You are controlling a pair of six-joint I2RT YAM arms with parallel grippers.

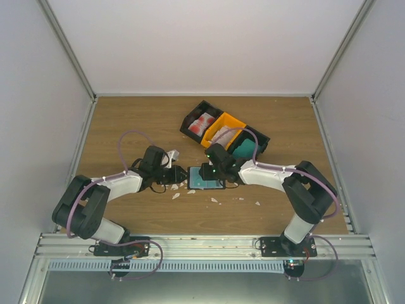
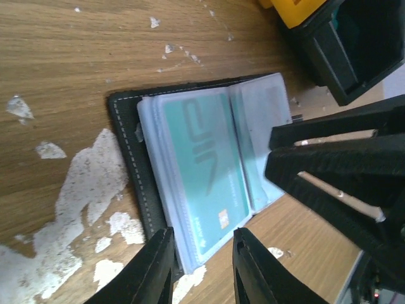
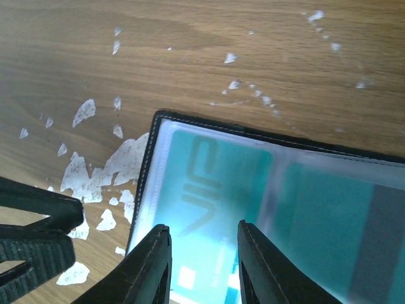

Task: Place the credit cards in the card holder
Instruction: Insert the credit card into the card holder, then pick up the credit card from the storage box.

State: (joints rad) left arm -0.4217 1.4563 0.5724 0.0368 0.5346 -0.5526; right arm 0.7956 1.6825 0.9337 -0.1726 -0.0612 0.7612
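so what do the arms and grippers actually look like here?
The left arm and right arm match: black joints, pale grey shells, a lilac cable looping along each. Green light on the right wrist. The left gripper and right gripper are black, two tapering fingers each.

A robotics lab test cell — white panel walls (image 1: 209,44) and aluminium posts (image 1: 68,47) box in a wood-grain table (image 1: 126,114), with a left arm (image 1: 88,206) and a right arm (image 1: 307,190) bolted to a slotted metal rail (image 1: 202,244).
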